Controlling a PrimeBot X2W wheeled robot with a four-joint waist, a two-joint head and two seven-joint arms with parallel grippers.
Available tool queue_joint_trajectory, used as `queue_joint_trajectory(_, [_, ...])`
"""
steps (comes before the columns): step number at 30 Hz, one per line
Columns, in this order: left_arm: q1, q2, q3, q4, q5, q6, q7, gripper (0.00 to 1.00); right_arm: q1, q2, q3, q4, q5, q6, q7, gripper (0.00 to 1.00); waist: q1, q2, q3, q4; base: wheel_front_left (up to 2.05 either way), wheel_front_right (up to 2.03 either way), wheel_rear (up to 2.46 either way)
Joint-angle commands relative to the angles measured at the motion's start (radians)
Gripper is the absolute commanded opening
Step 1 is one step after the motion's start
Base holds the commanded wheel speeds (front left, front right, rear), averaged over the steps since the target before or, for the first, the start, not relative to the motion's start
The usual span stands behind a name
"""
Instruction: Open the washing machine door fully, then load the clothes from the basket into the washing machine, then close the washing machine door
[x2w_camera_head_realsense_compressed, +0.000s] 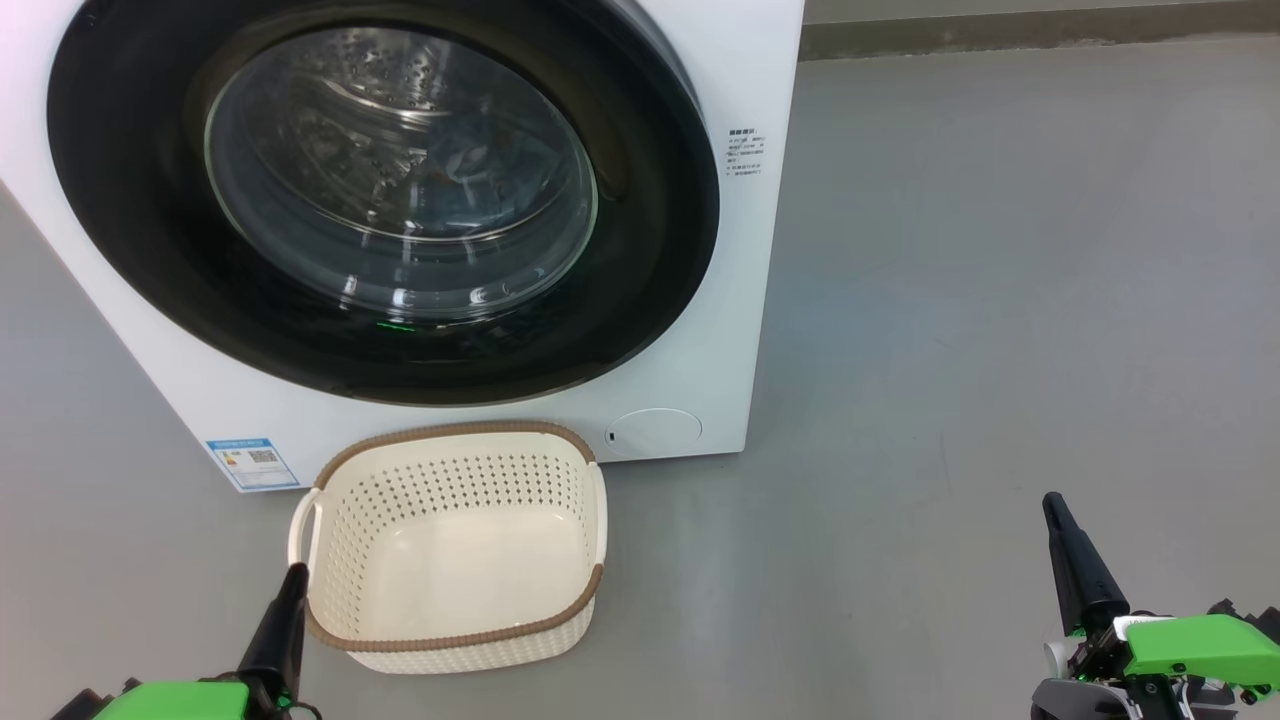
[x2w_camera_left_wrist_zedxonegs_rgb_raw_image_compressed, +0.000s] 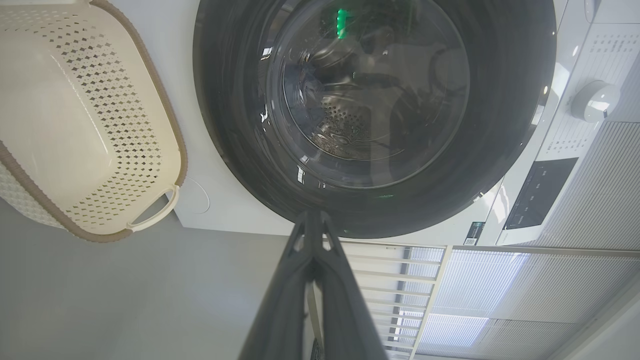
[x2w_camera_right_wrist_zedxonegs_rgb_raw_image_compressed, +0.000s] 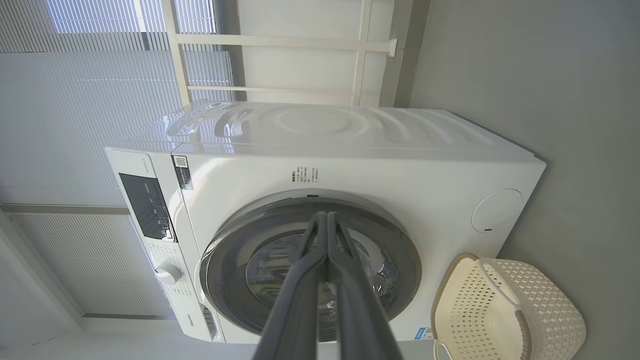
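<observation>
Basket (x2w_camera_head_realsense_compressed: 455, 435), one, stands on the grey floor (x2w_camera_head_realsense_compressed: 1000, 300) just before the single washing machine (x2w_camera_head_realsense_compressed: 740, 60), under its shut washing machine door (x2w_camera_head_realsense_compressed: 130, 230). Bluish clothes (x2w_camera_head_realsense_compressed: 470, 160) show dimly behind the glass. The left end effector (x2w_camera_head_realsense_compressed: 296, 572), fingers together and gripping nothing, sits at the basket's near-left corner. The right end effector (x2w_camera_head_realsense_compressed: 1052, 503), likewise pressed together, is well apart to the right.

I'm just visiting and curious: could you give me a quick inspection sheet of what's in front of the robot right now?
Surface: smooth grey floor.
Job's things: washing machine door shut; basket empty, on the floor before the washing machine; clothes possibly the bluish shape behind the glass, unclear.
Clutter: nothing seen.
Grippers: left gripper and right gripper shut, holding nothing.
Cables: nothing seen.
Surroundings: window blinds beyond the machine.
</observation>
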Motion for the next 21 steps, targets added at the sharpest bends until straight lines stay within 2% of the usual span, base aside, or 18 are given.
queue_joint_trajectory(1, [-0.041, 0.026, 0.035, -0.019, -0.008, -0.007, 0.006, 0.00, -0.010, 0.000, 0.018, -0.031, 0.008, 0.002, 0.005, 0.00, 0.0000, 0.0000, 0.000, 0.000, 0.00, 0.00, 0.00])
queue_joint_trajectory(21, [-0.041, 0.026, 0.035, -0.019, -0.008, -0.007, 0.006, 0.00, -0.010, 0.001, 0.017, -0.030, 0.007, 0.002, 0.006, 0.00, 0.0000, 0.0000, 0.000, 0.000, 0.00, 0.00, 0.00])
